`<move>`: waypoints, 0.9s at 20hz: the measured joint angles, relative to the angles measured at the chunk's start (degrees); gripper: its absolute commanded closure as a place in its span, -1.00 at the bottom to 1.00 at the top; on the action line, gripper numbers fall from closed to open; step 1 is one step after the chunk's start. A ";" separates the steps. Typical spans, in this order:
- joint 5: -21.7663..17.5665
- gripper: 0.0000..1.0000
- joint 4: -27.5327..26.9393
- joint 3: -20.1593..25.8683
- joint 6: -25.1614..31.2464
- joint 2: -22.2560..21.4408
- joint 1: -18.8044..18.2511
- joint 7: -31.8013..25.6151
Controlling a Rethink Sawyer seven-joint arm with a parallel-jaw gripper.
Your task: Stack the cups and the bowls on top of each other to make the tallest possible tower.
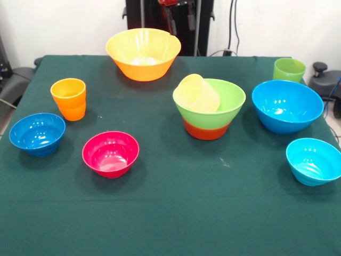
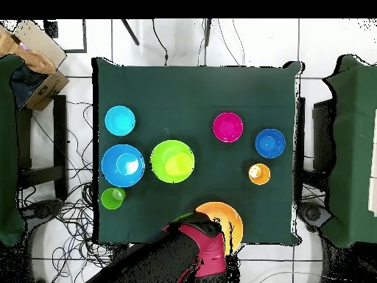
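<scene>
progress is slight: of ten pieces, only three are piled, by my reading, and seven lie loose on the green cloth (image 1: pixel 176 213).

nearest in the front view sit the cyan bowl (image 1: pixel 314 160) at one side, the magenta bowl (image 1: pixel 111 153) toward the middle and the small dark blue bowl (image 1: pixel 37 133) at the other side, all glossy plastic, round, tapering to narrow feet. a little further back is the tower (image 1: pixel 209 109): the light green bowl (image 1: pixel 226 109) nests in the orange-red bowl (image 1: pixel 206 130), and the pale yellow cup (image 1: pixel 198 93) lies tilted inside the green one, mouth partly toward the camera, not upright. i judge that it would have to be righted or flipped before anything could sit on it.

level with it are the big blue bowl (image 1: pixel 286 105) and the orange cup (image 1: pixel 69 98), faintly ribbed. further off, the green cup (image 1: pixel 289 69) stands near the cloth's corner, and the big yellow-orange bowl (image 1: pixel 143 53), widest of all, sits at the far edge.

above that bowl the arm (image 2: pixel 193 250) hangs drawn back; its gripper (image 1: pixel 180 21) is open.
</scene>
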 measured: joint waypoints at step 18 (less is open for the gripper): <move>5.51 -1.00 0.00 0.00 6.54 0.08 -1.27 -13.53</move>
